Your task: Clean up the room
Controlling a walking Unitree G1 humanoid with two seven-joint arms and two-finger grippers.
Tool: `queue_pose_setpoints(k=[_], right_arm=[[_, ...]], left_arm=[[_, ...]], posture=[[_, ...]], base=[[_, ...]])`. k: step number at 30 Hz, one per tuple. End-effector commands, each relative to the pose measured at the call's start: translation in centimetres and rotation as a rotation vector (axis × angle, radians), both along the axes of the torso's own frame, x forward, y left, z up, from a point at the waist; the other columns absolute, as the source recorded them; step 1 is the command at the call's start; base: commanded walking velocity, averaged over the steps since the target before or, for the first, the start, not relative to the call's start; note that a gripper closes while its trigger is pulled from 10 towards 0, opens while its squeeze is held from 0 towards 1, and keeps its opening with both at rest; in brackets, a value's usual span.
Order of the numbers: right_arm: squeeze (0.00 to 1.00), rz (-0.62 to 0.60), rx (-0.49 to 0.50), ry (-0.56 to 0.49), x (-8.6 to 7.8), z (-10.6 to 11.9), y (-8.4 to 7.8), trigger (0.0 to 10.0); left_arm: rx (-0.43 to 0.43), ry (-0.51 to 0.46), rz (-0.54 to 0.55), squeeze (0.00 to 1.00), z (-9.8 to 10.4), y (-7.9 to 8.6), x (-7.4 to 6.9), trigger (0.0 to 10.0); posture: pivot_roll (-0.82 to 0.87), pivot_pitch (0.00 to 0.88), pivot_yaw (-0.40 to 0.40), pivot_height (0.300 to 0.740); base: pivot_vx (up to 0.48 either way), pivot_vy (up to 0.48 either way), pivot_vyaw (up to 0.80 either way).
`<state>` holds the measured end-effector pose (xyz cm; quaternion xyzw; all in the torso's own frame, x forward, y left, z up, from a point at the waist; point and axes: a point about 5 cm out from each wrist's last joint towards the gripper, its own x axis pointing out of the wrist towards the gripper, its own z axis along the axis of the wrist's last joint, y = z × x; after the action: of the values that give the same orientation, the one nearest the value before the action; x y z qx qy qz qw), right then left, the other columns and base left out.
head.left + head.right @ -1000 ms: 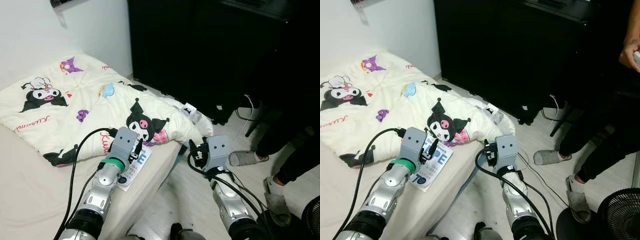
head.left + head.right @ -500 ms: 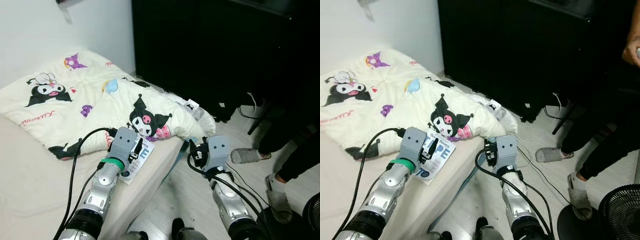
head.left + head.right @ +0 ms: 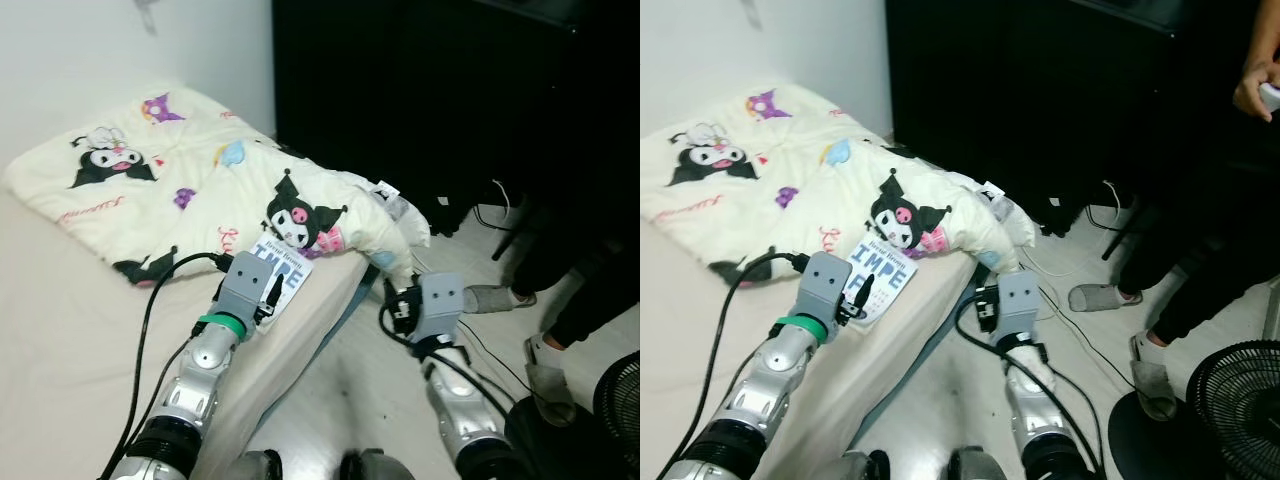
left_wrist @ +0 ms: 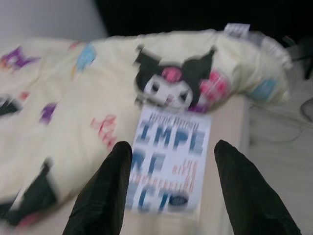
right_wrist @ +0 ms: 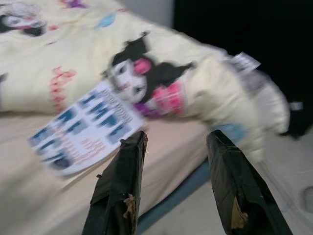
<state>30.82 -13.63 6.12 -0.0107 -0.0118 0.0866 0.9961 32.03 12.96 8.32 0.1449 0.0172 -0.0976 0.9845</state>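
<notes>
A white book with big blue letters [image 3: 279,267] lies flat on the bed near its edge, its far edge against the cream cartoon-print blanket [image 3: 180,170]. My left gripper [image 3: 268,293] hovers just short of the book, open; in the left wrist view the book [image 4: 171,161] lies beyond and between the spread fingers [image 4: 105,196]. My right gripper [image 3: 396,300] is open and hangs over the floor beside the bed. In the right wrist view its fingers [image 5: 122,186] face the bed's side, the book [image 5: 85,129] and the blanket's hanging corner.
A bare beige mattress [image 3: 70,330] fills the near left. A tall black cabinet [image 3: 450,90] stands behind. A person's legs and grey slippers [image 3: 543,365] are at the right, with cables on the floor and a black fan [image 3: 1230,410].
The whole picture has shifted, so the camera moved. The left gripper, earlier over the book's cover, now sits at its near edge. Both grippers stay open.
</notes>
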Motion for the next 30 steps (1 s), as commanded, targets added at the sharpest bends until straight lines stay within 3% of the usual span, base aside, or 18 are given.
queue_pose_setpoints(k=[1, 13, 18, 30], right_arm=[[0.0, -0.021, -0.007, 0.027, -0.42, -0.67, -0.78, 10.0], [0.0, -0.015, -0.009, 0.023, -0.34, -0.54, -0.73, 10.0], [0.0, -0.011, -0.004, 0.024, -0.3, -0.51, -0.68, 10.0], [0.0, -0.018, 0.009, 0.028, -0.22, -0.45, -0.87, 10.0]], left_arm=[[-0.004, 0.028, -0.006, 0.0, -0.75, -0.24, -0.45, 10.0], [-0.005, 0.028, -0.008, 0.0, -0.77, -0.3, -0.49, 10.0], [-0.018, 0.042, -0.019, 0.0, -0.86, -0.52, -0.5, 10.0], [-0.019, 0.07, -0.007, 0.0, -0.94, -0.74, -0.34, 10.0]], posture=[[0.01, 0.104, 0.047, 0.74], [0.01, 0.1, 0.043, 0.74], [0.01, 0.096, 0.042, 0.74], [0.01, 0.096, 0.045, 0.74]], base=[[-0.311, 0.0, 0.0], [-0.305, 0.0, 0.0], [0.0, 0.0, 0.0], [0.0, 0.0, -0.78]])
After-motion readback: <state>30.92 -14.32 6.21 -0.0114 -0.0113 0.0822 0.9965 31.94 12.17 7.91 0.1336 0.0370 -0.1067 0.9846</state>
